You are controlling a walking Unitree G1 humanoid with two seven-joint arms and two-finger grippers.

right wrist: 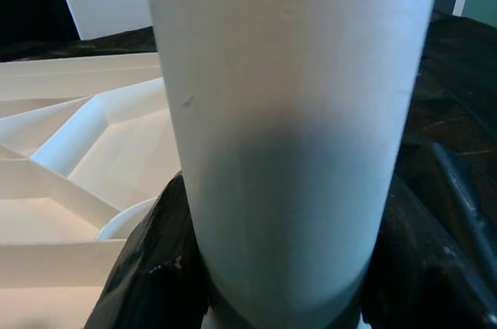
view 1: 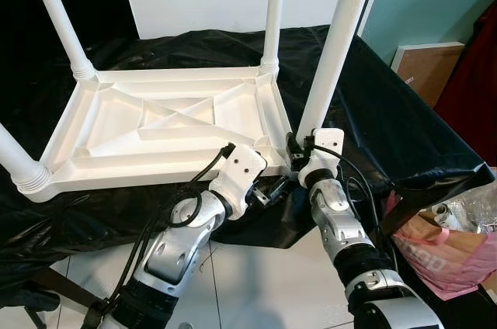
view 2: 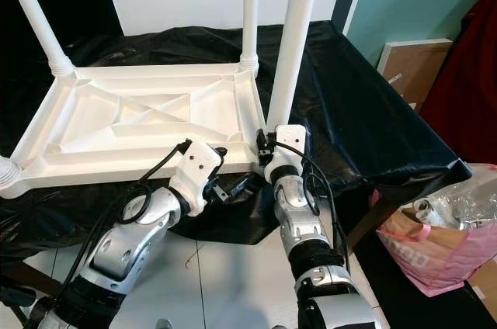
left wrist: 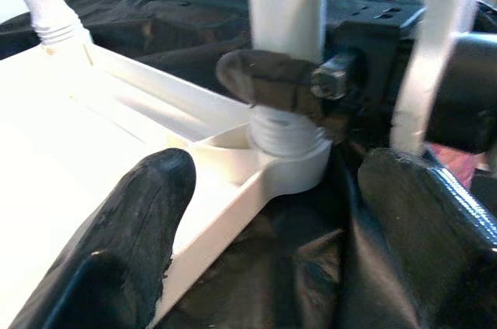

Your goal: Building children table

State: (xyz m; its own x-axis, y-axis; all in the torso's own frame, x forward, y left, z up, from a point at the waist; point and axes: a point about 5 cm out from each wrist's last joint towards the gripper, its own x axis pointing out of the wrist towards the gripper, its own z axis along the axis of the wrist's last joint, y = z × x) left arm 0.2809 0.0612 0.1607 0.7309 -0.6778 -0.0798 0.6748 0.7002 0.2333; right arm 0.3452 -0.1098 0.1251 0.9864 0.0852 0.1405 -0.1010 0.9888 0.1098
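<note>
A white plastic children's table (view 1: 155, 127) lies upside down on a black cloth, its legs pointing up. The near right leg (view 1: 338, 42) stands in its corner socket (left wrist: 291, 166). My right gripper (view 1: 299, 149) is shut around this leg just above the socket; in the right wrist view the leg (right wrist: 287, 112) runs between its black fingers (right wrist: 147, 267). My left gripper (view 1: 268, 189) hovers open just in front of the same corner. Its fingers (left wrist: 147, 212) are spread wide on either side of the socket and touch nothing.
Three other legs rise at the far left (view 1: 58, 11), far right (view 1: 273, 11) and near left (view 1: 15, 162). The black cloth (view 1: 404, 127) drops off at the right. A pink bag (view 1: 450, 251) sits on the floor, and a brown board (view 1: 427, 65) leans on the teal wall.
</note>
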